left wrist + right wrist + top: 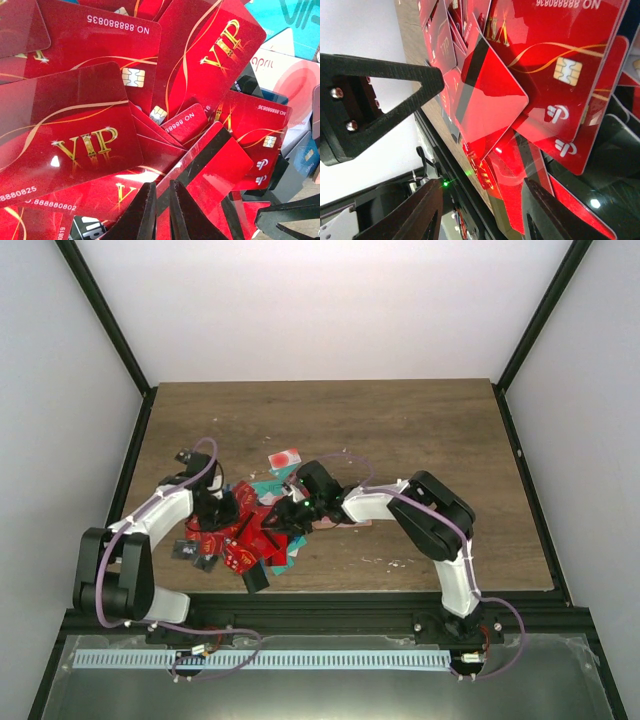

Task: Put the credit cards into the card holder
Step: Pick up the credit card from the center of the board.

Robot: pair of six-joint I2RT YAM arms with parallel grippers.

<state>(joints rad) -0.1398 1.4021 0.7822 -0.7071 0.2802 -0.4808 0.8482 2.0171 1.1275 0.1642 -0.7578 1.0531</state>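
The credit cards lie in an overlapping heap, mostly red "VIP" cards, with teal ones at the back. A white card with a red spot lies apart behind them. My left gripper is nearly shut just above a red card with a black stripe, tilted up off the heap. My right gripper hovers open close over the heap's right side, with nothing between its fingers. A salmon-pink strip, the card holder, shows under the right wrist, mostly hidden.
A white and pink "april" card and dark cards lie at the heap's edges. The table's front edge runs just below the heap. The right gripper's black finger is close to the left one.
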